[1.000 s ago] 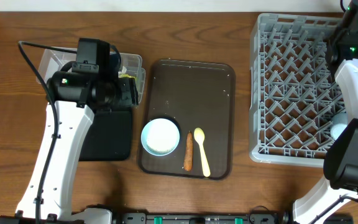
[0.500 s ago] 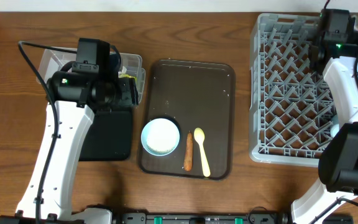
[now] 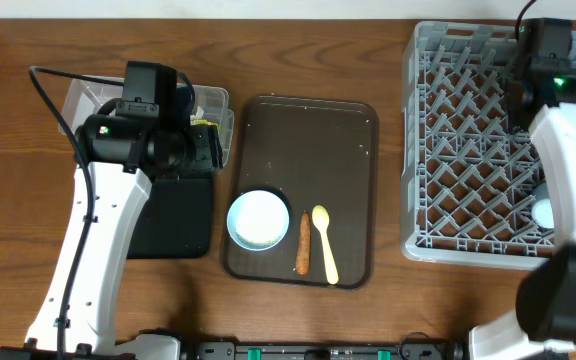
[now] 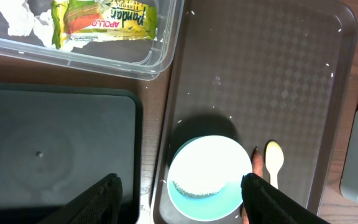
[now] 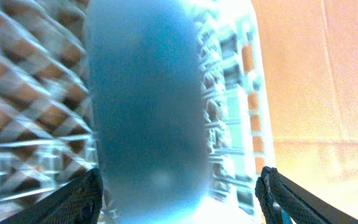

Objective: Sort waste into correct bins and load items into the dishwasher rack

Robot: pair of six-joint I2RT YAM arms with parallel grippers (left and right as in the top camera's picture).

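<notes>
**A:** Where do we place the two claws in this figure?

**B:** The left claw (image 4: pixel 179 186) hangs over the worktop (image 3: pixel 318 50) where the clear tub (image 4: pixel 154 59) meets the black tray (image 3: pixel 173 220). Its fingers are spread wide with nothing between them. The right claw (image 5: pixel 179 180) is over the far right part of the rack (image 3: pixel 468 130), fingers likewise spread. A blurred blue shape (image 5: pixel 145 99) fills its view. We cannot tell what it is, nor whether the claw touches it.

**A:** What remains to be handled?

**B:** In the near part of the brown serving tray (image 3: pixel 308 130) we read, left to right, the pale bowl (image 3: pixel 259 219), the orange-brown stick (image 3: pixel 303 243) and the pale yellow spoon (image 3: pixel 324 243). The stick lies just beside the bowl and near the spoon. The tub holds the wrapper (image 4: pixel 104 18) and the tissue (image 4: pixel 20 18). A light blue cup (image 3: pixel 544 212) sits in the rack's near right part.

**A:** Which relation governs the coming move?

**B:** The stick lies to the right of the left claw and nearer the robot. Its long axis runs near to far, parallel to the spoon. The left arm is plainly the nearer one, since the right arm is well apart, over the rack. We judge that the left claw should take the stick, closing across its thin width. The bowl's rim leaves that side's finger little room.
</notes>
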